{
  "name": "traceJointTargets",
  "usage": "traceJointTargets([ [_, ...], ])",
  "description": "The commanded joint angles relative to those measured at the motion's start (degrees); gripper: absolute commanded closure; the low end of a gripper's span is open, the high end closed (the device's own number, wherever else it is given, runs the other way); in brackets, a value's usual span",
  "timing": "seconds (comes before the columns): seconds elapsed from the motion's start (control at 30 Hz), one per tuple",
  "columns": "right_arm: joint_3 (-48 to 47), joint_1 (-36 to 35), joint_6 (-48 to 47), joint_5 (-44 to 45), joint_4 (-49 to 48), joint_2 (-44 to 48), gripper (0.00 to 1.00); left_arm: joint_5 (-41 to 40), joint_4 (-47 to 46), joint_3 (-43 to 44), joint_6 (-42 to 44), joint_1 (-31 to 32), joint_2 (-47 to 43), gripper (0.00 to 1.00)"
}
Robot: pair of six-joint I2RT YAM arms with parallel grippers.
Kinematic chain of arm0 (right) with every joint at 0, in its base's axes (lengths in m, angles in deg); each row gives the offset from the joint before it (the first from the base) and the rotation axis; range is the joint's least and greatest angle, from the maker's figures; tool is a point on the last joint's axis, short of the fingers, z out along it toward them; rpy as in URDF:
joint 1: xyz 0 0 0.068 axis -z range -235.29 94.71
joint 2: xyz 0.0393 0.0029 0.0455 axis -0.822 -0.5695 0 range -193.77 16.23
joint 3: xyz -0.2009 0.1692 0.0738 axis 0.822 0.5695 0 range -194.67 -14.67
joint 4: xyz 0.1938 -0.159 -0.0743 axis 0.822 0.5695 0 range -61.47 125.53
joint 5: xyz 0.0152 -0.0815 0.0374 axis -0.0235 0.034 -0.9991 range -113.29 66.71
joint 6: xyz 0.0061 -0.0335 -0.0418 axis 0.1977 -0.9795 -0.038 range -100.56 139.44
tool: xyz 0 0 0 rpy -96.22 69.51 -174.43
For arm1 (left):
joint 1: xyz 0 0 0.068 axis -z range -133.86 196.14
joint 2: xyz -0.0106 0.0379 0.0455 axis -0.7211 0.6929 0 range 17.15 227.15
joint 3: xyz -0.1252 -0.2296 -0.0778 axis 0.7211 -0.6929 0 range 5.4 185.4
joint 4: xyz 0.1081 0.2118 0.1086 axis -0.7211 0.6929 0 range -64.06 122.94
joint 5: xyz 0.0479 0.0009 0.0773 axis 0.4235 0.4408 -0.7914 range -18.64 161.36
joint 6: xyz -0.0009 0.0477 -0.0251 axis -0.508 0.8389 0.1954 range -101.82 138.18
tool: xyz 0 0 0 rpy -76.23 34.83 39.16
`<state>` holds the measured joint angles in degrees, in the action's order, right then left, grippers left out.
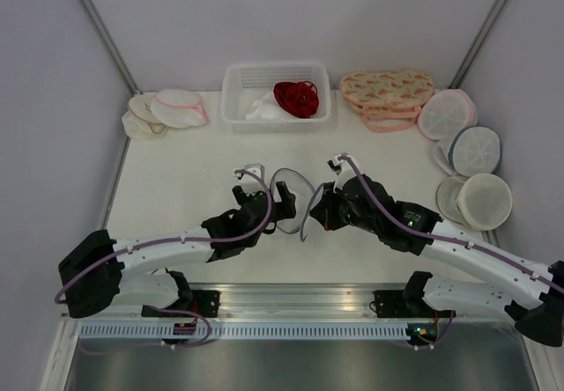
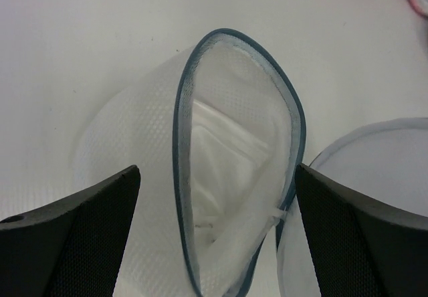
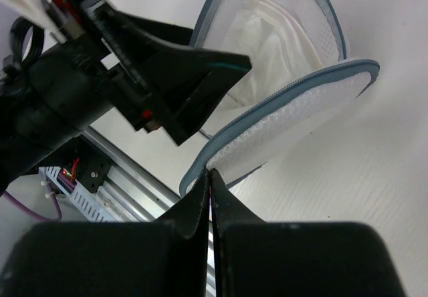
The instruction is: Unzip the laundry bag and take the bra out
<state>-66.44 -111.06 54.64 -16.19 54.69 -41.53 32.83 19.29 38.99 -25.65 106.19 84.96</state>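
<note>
Laundry bag (image 2: 134,170) unzipped, mouth gaping, mid-desk (image 2: 73,36). Bra (image 2: 224,160) white, bunched inside opening. Left fingers (image 2: 73,237) spread wide, one each side of bag mouth, gripping nothing. Right fingers (image 3: 190,227) pinched tight on bag's grey-blue rim, at opened half.

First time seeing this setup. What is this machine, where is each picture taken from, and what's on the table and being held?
Two robot arms bolted to a table. The wide picture looks down from above; the other two come from a camera on each wrist. The left fingers stand open either side of the opened laundry bag, the white bra inside. The right fingers pinch its flap's rim. Behind: a basket, a flowered pouch, other round bags.
</note>
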Motion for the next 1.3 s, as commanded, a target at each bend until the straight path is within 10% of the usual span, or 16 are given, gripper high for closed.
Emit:
traceJointTargets([
  [0.0,1.75,-0.13,-1.63,-2.26,1.18,3.17,1.00,-3.67,2.62,5.35,4.81,-0.29,6.35,0.01],
  [0.1,2.46,-0.22,-0.84,0.88,4.07,5.10,1.00,-2.17,-0.99,5.09,7.44,-0.37,7.86,0.36],
  [0.13,2.37,-0.13,-0.57,2.04,6.43,5.46,1.00,-2.34,-1.08,5.09,7.62,-0.37,8.12,0.72],
  [0.23,2.02,-0.13,1.35,8.27,12.05,7.13,0.99,-3.66,0.41,5.26,7.01,-0.37,8.04,0.98],
  [0.43,-0.52,-0.22,14.26,29.06,30.74,7.49,0.95,-4.63,3.23,4.30,6.22,-0.29,6.37,0.98],
  [0.5,-1.05,-0.22,18.74,33.76,35.00,6.43,0.54,-3.06,3.23,2.90,4.99,-0.29,4.97,0.98],
  [0.63,2.09,-0.22,11.24,28.52,23.48,8.71,0.41,0.28,2.88,1.31,3.67,-0.29,3.21,0.98],
  [1.27,2.03,-0.31,-3.65,2.84,-19.73,-22.39,0.44,7.23,0.42,-5.55,2.26,-0.11,-4.97,0.98],
])
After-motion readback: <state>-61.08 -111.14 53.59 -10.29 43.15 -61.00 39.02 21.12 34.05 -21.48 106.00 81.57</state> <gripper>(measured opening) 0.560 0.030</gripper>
